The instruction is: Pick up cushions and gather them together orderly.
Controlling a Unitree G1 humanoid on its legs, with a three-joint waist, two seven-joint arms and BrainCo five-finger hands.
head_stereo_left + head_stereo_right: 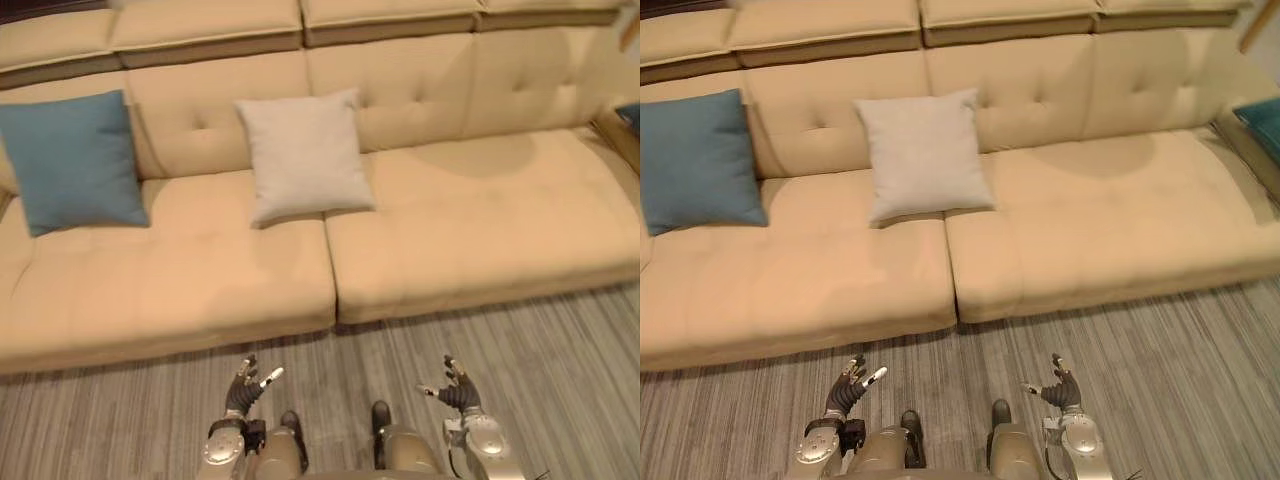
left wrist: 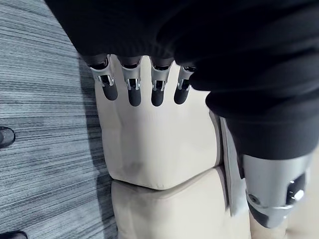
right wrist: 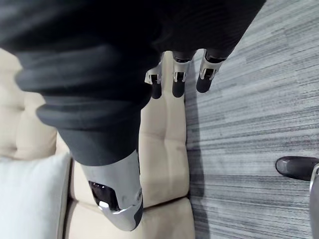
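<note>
Well apart from the white cushion (image 1: 305, 155), left hand (image 1: 241, 392) loose-fingered, empty; right hand (image 1: 462, 393) likewise, above the floor (image 1: 560, 360)

A blue cushion (image 1: 72, 160) stood at the left end of the sofa (image 1: 480, 230), leaning on its back. A soft white cushion (image 1: 305, 155) leaned on the back too, near the middle, by the line between the two seats. They were well apart. Both were square, plump and not held
</note>
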